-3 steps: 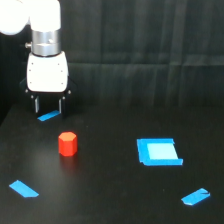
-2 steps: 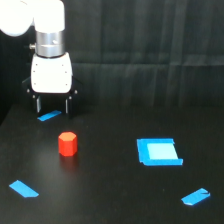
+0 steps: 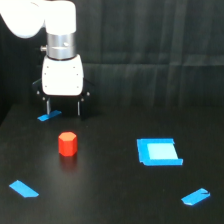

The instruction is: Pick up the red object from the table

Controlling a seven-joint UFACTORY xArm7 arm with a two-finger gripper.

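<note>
1. A wide, flat, matte black table (image 3: 110, 195) fills the lower part of the exterior view, with a dark curtain-like backdrop behind it.
2. A white robot arm comes in from the top of the view's left side, ending in a white body with a silver collar above it.
3. The gripper (image 3: 63, 108) hangs below that white body, pointing straight down at the table, with black side brackets on either flank.
4. Its two thin fingers (image 3: 48, 107) stand apart, with a clear gap between them, and nothing is held in that gap.
5. The fingertips hover above the table surface; whether they touch it cannot be told.
6. The red object (image 3: 67, 144), a small bright red-orange stubby block with faceted sides, stands upright on the table.
7. It sits in front of the gripper, slightly toward the view's right of the gripper's middle, near it but not touching.
8. A short blue strip (image 3: 49, 116) lies on the table just beside the finger on the view's left.
9. A blue square (image 3: 158, 151) with a paler centre lies flat on the table, well apart from the red object, toward the view's right.
10. Two more blue strips lie near the front edge: one (image 3: 23, 188) at the view's left, one (image 3: 195, 196) at the view's right.
</note>
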